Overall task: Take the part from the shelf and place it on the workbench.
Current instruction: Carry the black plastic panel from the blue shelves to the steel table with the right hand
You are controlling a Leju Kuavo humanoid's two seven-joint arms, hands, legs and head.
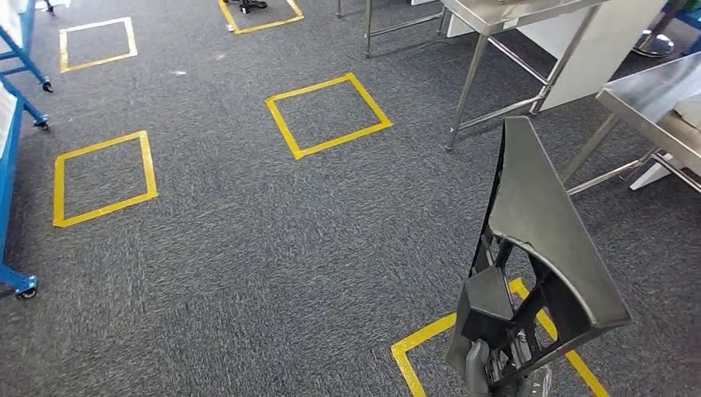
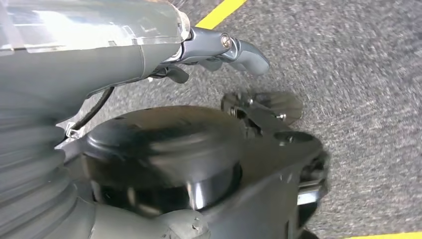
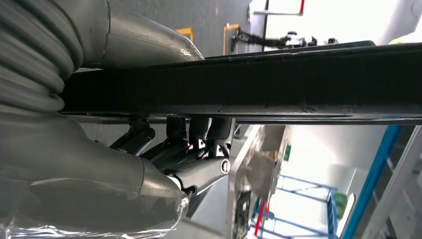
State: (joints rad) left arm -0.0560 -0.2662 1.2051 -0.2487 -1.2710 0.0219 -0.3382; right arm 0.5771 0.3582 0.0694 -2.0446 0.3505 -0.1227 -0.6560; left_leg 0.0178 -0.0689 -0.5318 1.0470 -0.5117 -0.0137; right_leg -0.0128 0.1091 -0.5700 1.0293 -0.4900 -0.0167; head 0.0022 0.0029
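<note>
- Right now, on my right wrist feed, the dark fingers (image 3: 199, 142) of the right hand (image 3: 164, 164) are curled up against the underside of the long black bar-like edge of the dark grey triangular plastic part (image 3: 278, 82), with the thick grey thumb lying over its other side; that hand is clamped on the part.
- From the head camera I see the same part (image 1: 537, 240) standing nearly upright at the lower right of my view, narrow tip pointing up, broad ribbed base low, and the right hand (image 1: 484, 364) gripping it from below at the base.
- On the left wrist feed the left hand (image 2: 219, 55) hangs over the carpet with nothing between its fingers (image 2: 249, 55), which look loosely extended and slack; the picture is smeared, so I read it as released.
- Beneath the part lies grey speckled carpet floor (image 1: 248, 248), marked with yellow tape squares (image 1: 328, 114); one taped corner sits right behind the part's base.
- Beyond and to the right I have the stainless steel workbench (image 1: 653, 95) on thin metal legs, well apart from the part; a second steel table (image 1: 496, 16) stands farther back.
- A blue wheeled frame (image 1: 16, 165) runs along the left edge of my head view.
</note>
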